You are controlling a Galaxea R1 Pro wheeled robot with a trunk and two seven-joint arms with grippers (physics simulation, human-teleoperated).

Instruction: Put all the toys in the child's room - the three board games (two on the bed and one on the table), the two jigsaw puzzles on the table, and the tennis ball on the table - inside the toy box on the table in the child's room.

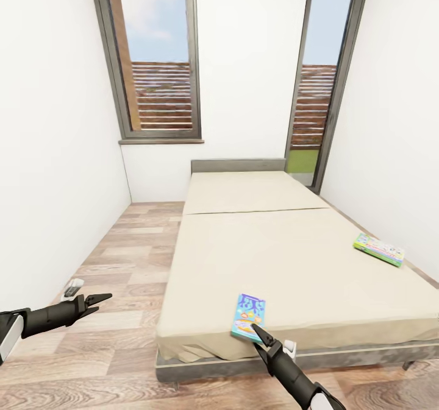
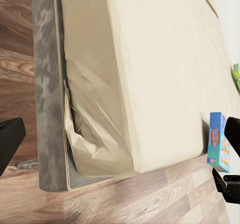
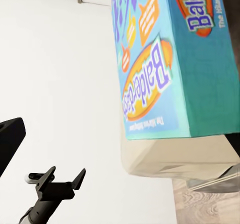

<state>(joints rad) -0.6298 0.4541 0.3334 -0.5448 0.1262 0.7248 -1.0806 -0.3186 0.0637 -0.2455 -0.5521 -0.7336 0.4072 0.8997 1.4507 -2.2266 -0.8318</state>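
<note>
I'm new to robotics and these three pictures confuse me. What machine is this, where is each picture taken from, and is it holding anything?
It is a simulated wheeled robot with two arms. The wide picture comes from its head camera; the other two come from cameras near each arm's tool. Ahead is the bed, with two board games on the mattress: a blue-purple one at the near edge and a green-edged one towards the far right side. The right tool is at the blue-purple game, but whether it grips it cannot be told. The left tool hangs open over the wooden floor, holding nothing.
</note>
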